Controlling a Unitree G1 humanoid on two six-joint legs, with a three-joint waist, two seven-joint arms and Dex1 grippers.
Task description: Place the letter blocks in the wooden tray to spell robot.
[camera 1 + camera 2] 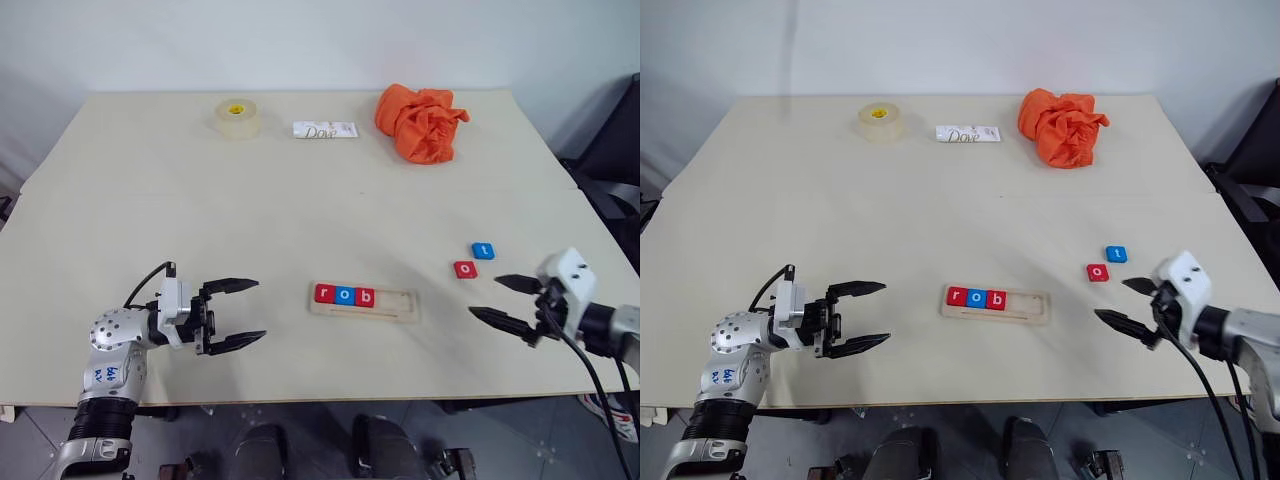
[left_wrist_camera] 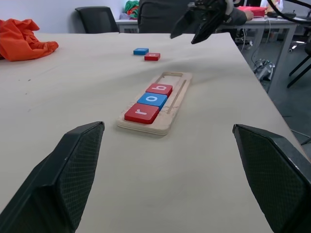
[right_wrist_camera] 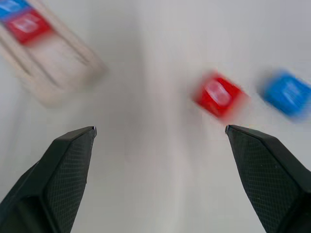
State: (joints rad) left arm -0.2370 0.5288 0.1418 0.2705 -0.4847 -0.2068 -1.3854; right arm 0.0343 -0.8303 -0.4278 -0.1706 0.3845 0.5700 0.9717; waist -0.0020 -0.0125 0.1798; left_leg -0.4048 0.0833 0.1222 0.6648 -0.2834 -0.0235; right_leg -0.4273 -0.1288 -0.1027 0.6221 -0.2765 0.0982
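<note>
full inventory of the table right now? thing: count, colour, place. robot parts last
letter blocks in tray: 3, red r, blue o, red b, filling the tray's left end
loose letter blocks: 2, red o and blue t, on the table right of the tray, close together
wooden tray: 1, pale wood, front centre of the table, right part unfilled
tape roll: 1, pale with yellow core, far side, left of centre
Dove wrapper: 1, white, far side, centre
cloth: 1, orange, crumpled, far right
table: 1, beige
left hand: 1, black fingers, open, left of the tray
right hand: 1, black fingers, open, right of the tray, near the loose blocks
</note>
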